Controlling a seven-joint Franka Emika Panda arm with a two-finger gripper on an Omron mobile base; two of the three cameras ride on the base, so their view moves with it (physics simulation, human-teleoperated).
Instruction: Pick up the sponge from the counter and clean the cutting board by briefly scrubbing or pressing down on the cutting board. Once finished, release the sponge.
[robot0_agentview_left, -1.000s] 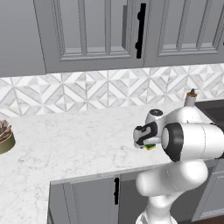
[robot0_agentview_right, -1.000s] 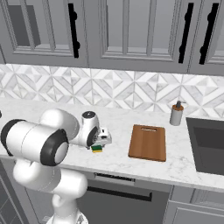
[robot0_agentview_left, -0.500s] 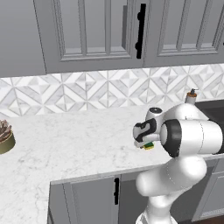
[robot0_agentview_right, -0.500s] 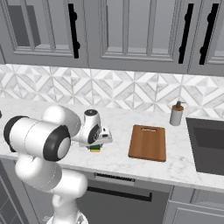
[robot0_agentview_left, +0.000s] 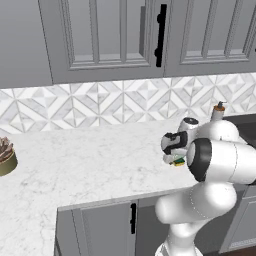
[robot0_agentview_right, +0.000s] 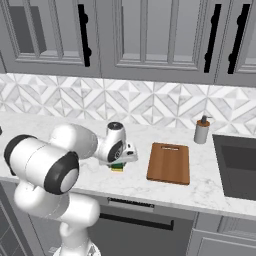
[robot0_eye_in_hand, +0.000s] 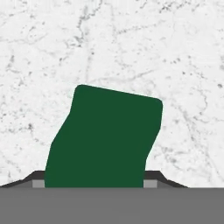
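Sponge (robot0_eye_in_hand: 105, 138) between the gripper's (robot0_eye_in_hand: 94, 180) two dark fingertips (robot0_eye_in_hand: 39, 178), its dark green top facing the hand camera, the block squeezed slightly askew with one fingertip pressed to each side. From the base cameras the gripper (robot0_agentview_right: 120, 162) points down over the white marble counter (robot0_agentview_right: 60, 130), closed on the sponge (robot0_agentview_right: 117, 167), whose green layer and yellow base peek out beneath the white hand. Whether the sponge touches the worktop or hangs just above it cannot be told. It sits toward the counter's front edge, a little in from it.

Just beside the gripper, on the side toward the sink, the reddish-brown wooden cutting board (robot0_agentview_right: 169, 163) lies flat on the counter, its short side running close to the front edge; board and sponge are apart. Behind the board's far corner, near the backsplash, stands a soap dispenser (robot0_agentview_right: 202, 130) with a dark pump top, and beyond it the dark sink basin (robot0_agentview_right: 237, 165) is cut into the counter's end.

In the left base view the sponge (robot0_agentview_left: 177, 162) shows as a green-and-yellow sliver under the hand, and the soap dispenser's (robot0_agentview_left: 217, 110) top rises behind the arm. Well away, at the far left edge of the counter, stands a small round pot (robot0_agentview_left: 6, 159) holding brownish pieces. Grey cabinet doors with black handles (robot0_agentview_left: 160, 35) hang above the patterned tile backsplash (robot0_agentview_left: 90, 107).
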